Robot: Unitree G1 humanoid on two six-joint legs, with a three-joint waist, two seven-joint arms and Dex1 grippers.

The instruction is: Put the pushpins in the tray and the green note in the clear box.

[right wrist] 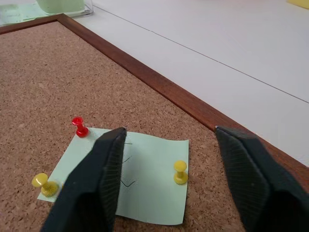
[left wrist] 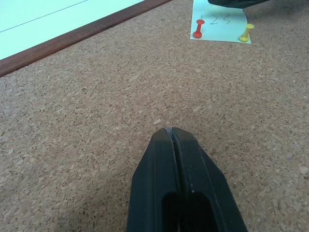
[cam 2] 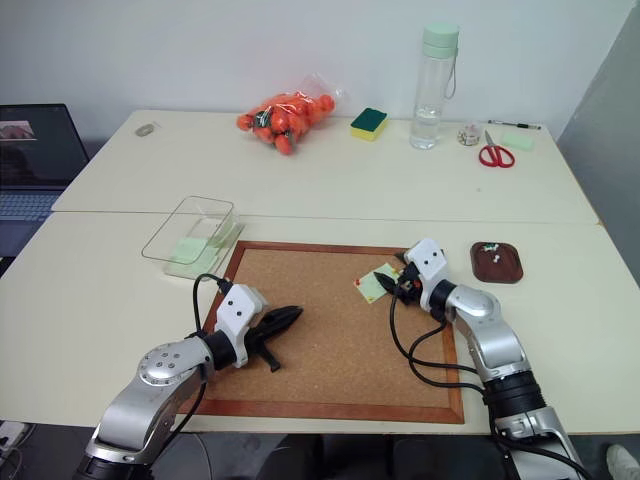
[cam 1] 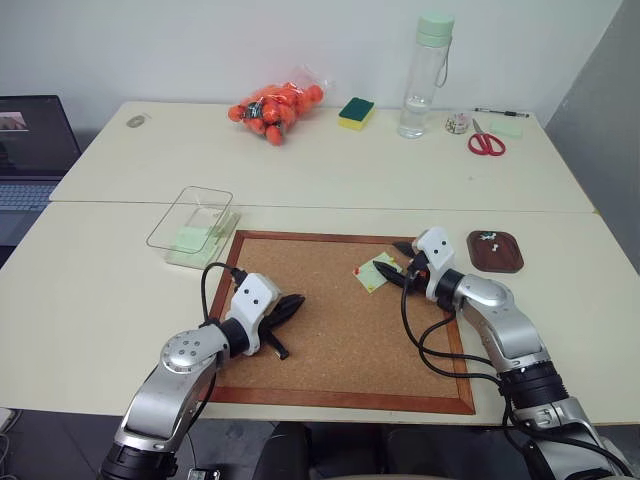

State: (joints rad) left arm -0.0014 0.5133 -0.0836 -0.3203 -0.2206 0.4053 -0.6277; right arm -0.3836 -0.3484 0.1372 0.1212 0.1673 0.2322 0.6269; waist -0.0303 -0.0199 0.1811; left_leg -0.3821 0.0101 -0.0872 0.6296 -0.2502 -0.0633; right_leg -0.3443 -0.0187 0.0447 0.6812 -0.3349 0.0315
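The green note (cam 1: 375,272) lies on the corkboard (cam 1: 330,340), held by a red pushpin (right wrist: 79,126) and two yellow pushpins (right wrist: 180,171). My right gripper (cam 1: 392,265) hovers low over the note, open, with one yellow pushpin in the gap between its fingers (right wrist: 104,174). My left gripper (cam 1: 296,303) is shut on nothing, low over the board's left half and pointing toward the note (left wrist: 219,21). The brown tray (cam 1: 505,260), right of the board, holds a few pushpins (cam 1: 487,238). The clear box (cam 1: 195,222) stands off the board's far left corner with pale green paper inside.
At the back of the table are a bag of oranges (cam 1: 275,105), a yellow-and-green sponge (cam 1: 356,113), a tall clear bottle (cam 1: 425,75) and red scissors (cam 1: 486,142). A laptop (cam 1: 30,150) stands at the far left.
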